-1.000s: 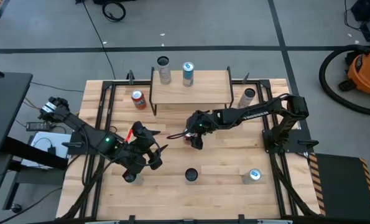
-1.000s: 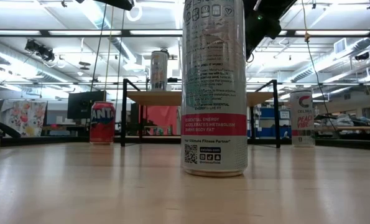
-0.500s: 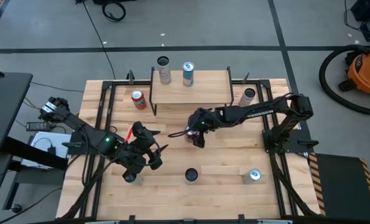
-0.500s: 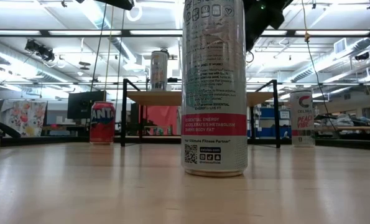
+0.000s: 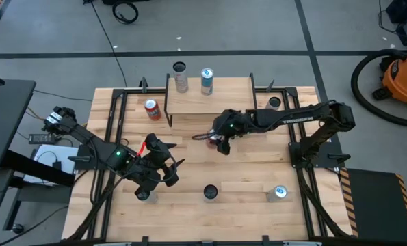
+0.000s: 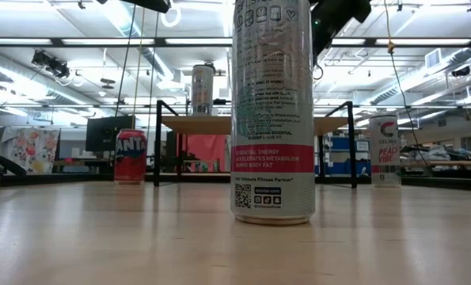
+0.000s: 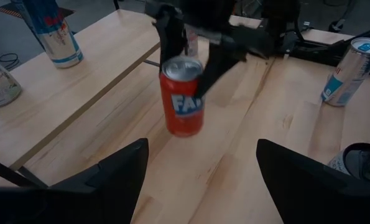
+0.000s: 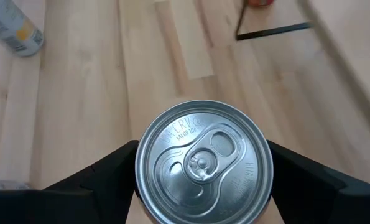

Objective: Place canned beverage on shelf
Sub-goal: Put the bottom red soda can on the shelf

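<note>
- My right pincer is clamped on the red can. Over the last second it has carried the can up and toward the shelf; it now hangs just short of the shelf's near edge.
- The left wrist view shows the red can clear of the desk, its fingers on either side of the rim. The right wrist view looks straight down on the can's silver lid.
- Reading: lift is done and transport is under way. Placement is not yet made.
- My left pincer waits over the near-left part of the desk, fingers apart, holding nothing.
- Already on the shelf: a grey can at the left end and a blue can near the middle. The right half of the board looks bare, so I would aim there.
- In the way: the shelf's front edge and its black legs. The can bottom probably clears the board, though I cannot judge height from above.
- Elsewhere on the desk: a second red can left of the shelf, a tall can near the front, and another can at the front right.
</note>
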You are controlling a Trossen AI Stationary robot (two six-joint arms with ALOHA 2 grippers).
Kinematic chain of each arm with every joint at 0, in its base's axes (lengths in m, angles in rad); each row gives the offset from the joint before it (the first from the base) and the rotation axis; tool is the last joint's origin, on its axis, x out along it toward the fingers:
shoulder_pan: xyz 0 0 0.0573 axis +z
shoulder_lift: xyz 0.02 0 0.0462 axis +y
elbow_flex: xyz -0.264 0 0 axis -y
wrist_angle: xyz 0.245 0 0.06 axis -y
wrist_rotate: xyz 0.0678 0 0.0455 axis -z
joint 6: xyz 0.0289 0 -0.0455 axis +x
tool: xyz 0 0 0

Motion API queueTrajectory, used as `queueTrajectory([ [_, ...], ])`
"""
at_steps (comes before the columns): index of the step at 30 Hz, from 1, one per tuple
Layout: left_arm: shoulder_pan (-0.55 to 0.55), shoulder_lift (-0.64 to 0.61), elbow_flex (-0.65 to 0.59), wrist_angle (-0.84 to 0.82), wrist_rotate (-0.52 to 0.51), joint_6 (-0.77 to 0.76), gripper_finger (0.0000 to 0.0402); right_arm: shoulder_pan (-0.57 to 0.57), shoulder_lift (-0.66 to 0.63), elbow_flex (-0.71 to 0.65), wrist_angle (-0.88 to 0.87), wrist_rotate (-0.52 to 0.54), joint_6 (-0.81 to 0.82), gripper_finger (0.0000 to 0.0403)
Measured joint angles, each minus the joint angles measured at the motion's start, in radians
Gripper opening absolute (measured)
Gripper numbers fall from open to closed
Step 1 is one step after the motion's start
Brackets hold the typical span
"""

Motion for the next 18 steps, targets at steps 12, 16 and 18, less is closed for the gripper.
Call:
queueTrajectory([
  [12, 0.000, 0.000, 0.000, 0.000, 0.000, 0.000, 0.0311, -0.121, -0.150, 0.091, -0.181, -0.001, -0.075, 0.0312],
  [16, 0.000, 0.000, 0.000, 0.000, 0.000, 0.000, 0.0311, -0.155, -0.152, 0.189, -0.257, -0.011, -0.121, 0.0312],
  [18, 0.000, 0.000, 0.000, 0.001, 0.001, 0.000, 0.0311, -0.181, -0.146, 0.235, -0.292, -0.008, -0.135, 0.0312],
])
